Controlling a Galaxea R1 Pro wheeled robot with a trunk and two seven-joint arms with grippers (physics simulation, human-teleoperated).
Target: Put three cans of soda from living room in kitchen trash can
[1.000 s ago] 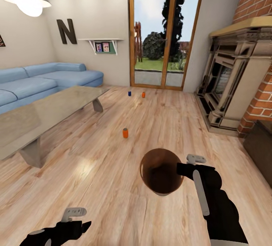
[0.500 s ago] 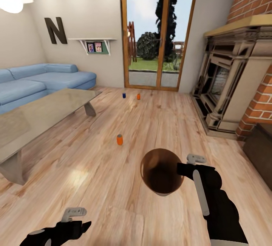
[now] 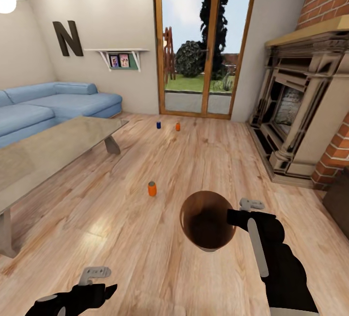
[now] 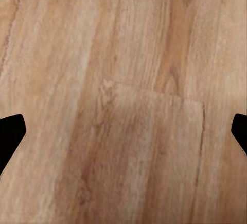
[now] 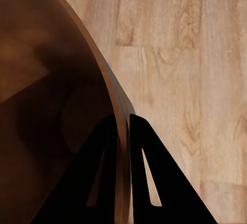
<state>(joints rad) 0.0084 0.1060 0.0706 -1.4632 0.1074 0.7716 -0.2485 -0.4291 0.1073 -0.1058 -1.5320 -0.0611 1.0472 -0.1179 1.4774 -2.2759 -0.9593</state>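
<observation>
Three soda cans stand on the living room's wood floor. An orange can (image 3: 152,189) is nearest, left of centre. A dark blue can (image 3: 158,125) and another orange can (image 3: 178,126) stand farther off, before the glass doors. My right gripper (image 3: 231,217) is shut on the rim of the trash can (image 3: 207,220), holding it above the floor with its brown inside facing me. In the right wrist view the two fingers (image 5: 105,172) pinch the bin's wall (image 5: 110,92). My left gripper (image 3: 99,282) hangs open and empty low at the left, over bare floor.
A low grey table (image 3: 43,153) runs along the left, with a blue sofa (image 3: 53,105) behind it. A brick fireplace (image 3: 300,112) fills the right side. Wood-framed glass doors (image 3: 203,44) close the far wall. Open floor lies between me and the cans.
The whole head view has shifted: the table and sofa slid left and the nearest orange can sits lower and closer. The camera moved forward. Both arms and the held bin keep their places.
</observation>
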